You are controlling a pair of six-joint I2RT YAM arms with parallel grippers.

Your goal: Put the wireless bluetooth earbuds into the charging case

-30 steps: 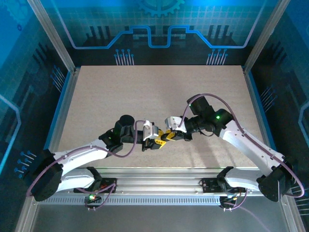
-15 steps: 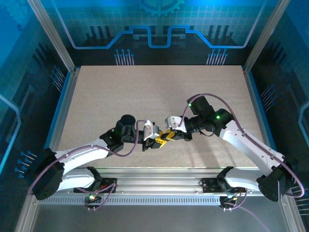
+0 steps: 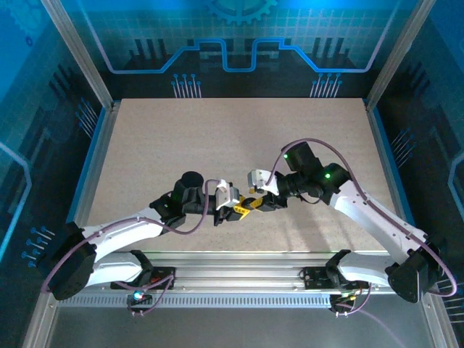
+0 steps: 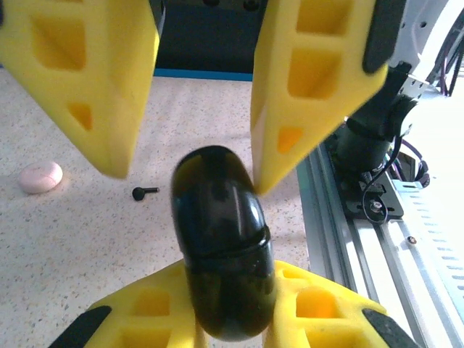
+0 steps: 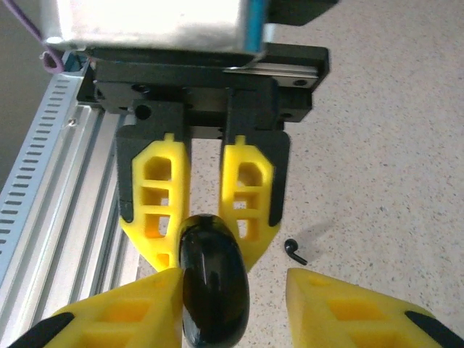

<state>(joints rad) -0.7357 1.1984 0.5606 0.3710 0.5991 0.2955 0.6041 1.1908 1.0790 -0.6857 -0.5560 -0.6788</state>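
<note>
The case point(image 4: 214, 210), a glossy black rounded shell, is being held off the table point(image 4: 87, 246) at the centre of the left wrist view, where its lower end is being pinched by the left pincer point(image 4: 230, 297). The right pincer point(image 5: 233, 286) is being held spread around the case's other end. Its fingers are standing wider than the shell, and one is just beside or touching it; which cannot be told. Judged from this, the case is being handed over to the left arm. For this to go well, the right fingers are best opened clear on both sides before any retreat. The retreat is being called for straight back along the case's length, so that the slippery shell is not being dragged out of line by a pad. A firm left pinch is being needed meanwhile, below the seam, so that the lid is being left free. One earbud point(image 4: 145, 192) is being left lying on the table at middle left, well apart.
</note>
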